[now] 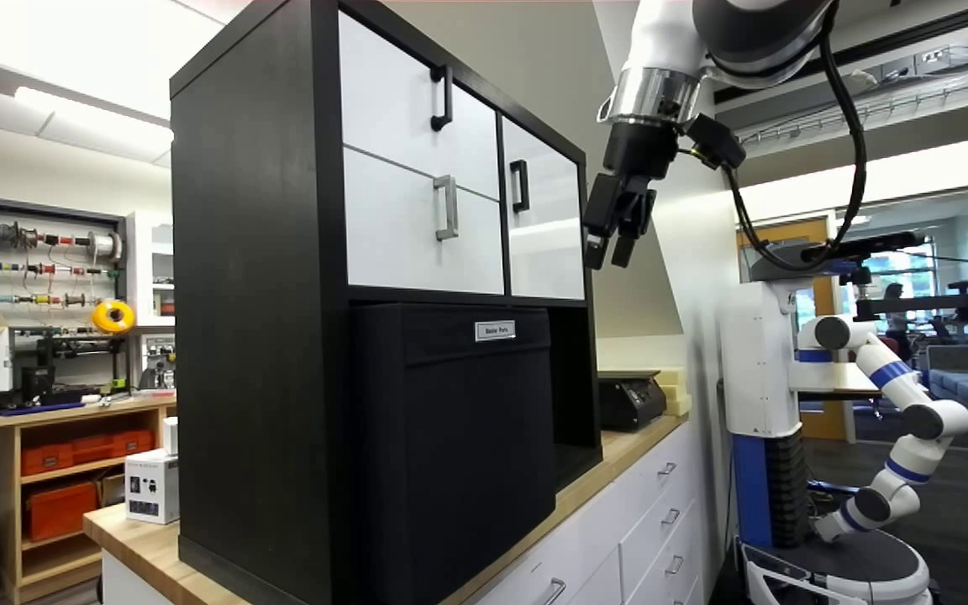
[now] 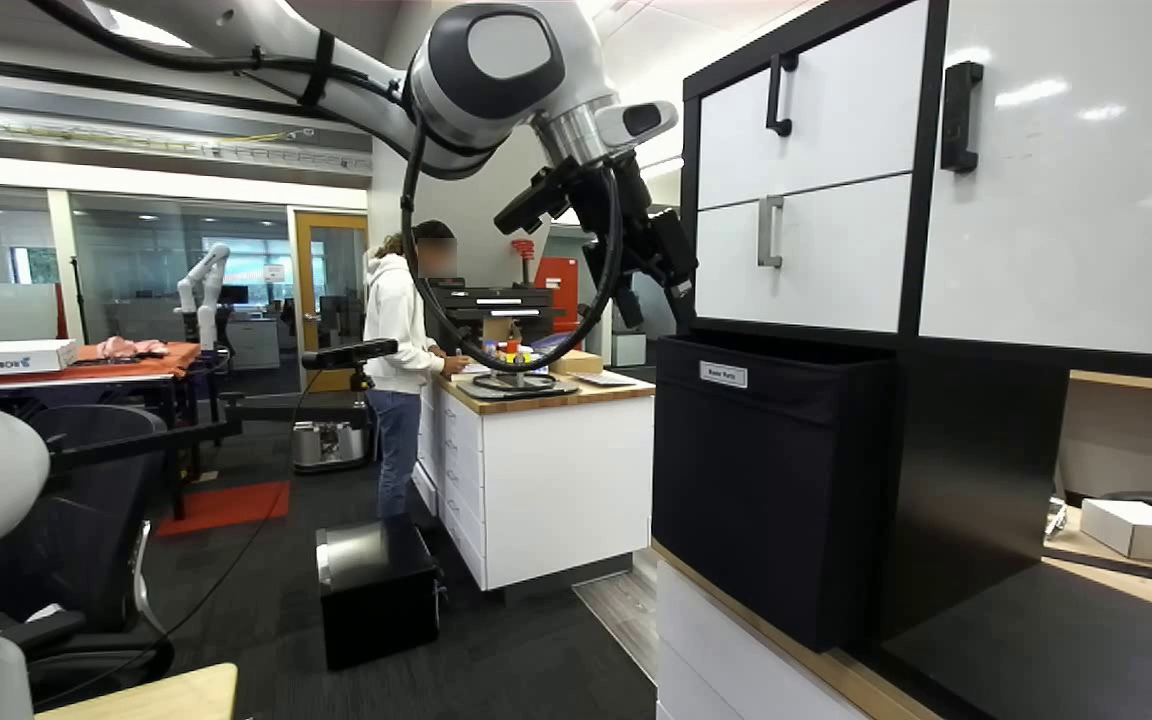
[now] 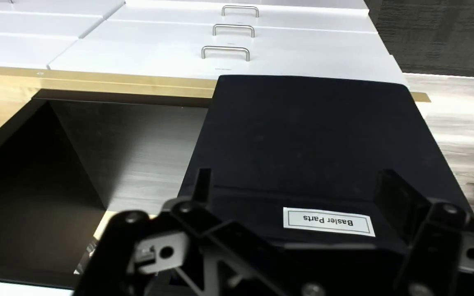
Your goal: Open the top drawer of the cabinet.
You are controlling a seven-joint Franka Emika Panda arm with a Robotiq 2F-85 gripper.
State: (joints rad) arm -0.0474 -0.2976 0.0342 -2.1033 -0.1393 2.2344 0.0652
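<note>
The black cabinet stands on a counter and shows in both exterior views. Its top drawer is a white front with a black vertical bar handle; it also shows in an exterior view. A like white front with a silver handle lies directly below. Both look shut. My gripper is open and empty, pointing down in front of the cabinet, apart from the handles. In the wrist view its fingers are wide apart; the drawer handles are out of view.
A black fabric bin with a white label sits below the drawers. A white side door with a black handle is beside them. The wooden counter has white drawers beneath. A person stands at a far bench.
</note>
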